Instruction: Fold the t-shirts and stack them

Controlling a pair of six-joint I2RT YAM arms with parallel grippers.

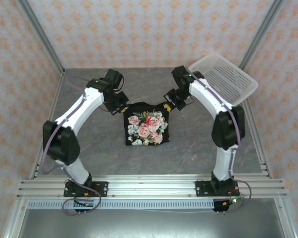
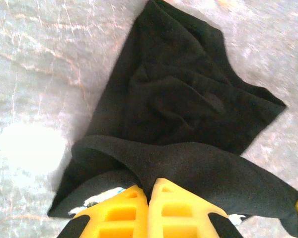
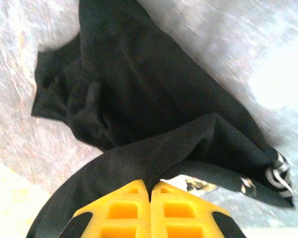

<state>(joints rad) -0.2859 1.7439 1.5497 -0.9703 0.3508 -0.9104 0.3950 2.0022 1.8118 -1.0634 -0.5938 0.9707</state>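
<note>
Nearest my lens, low in the left wrist view, I see the left gripper (image 2: 149, 191) with its yellow fingers pressed together on a fold of the black t-shirt (image 2: 179, 99). The right gripper (image 3: 150, 187) reads the same to me: fingers closed, black cloth pinched between them. From above, the shirt lies mid-frame on the grey table (image 1: 198, 144), floral print up, a gripper at each upper corner. A white basket (image 1: 223, 77) sits upper right.
</note>
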